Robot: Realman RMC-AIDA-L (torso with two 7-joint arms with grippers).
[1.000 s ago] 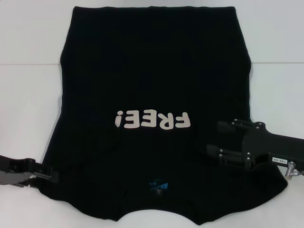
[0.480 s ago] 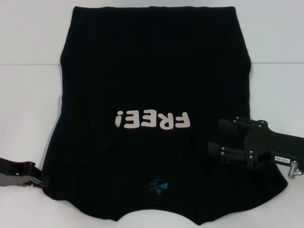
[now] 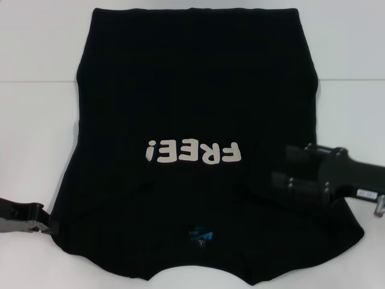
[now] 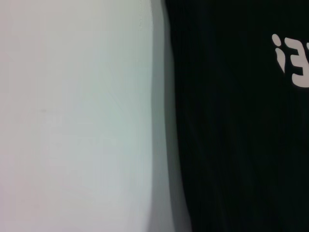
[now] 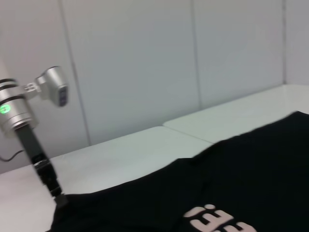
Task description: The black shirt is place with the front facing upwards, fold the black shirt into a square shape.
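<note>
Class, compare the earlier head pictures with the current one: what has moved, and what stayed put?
The left gripper barely moved but closed at the shirt's edge. The right gripper shifted slightly to the right and away from the robot, and tilted. The black shirt stayed flat on the table.

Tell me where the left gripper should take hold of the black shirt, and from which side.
Probably the black shirt is best pinched at its near left corner, the sleeve edge beside the left gripper, coming in from the robot's left, low over the white table. The cloth lies flat there with a free edge. The right gripper is over the shirt's opposite side, right of the FREE! lettering.
</note>
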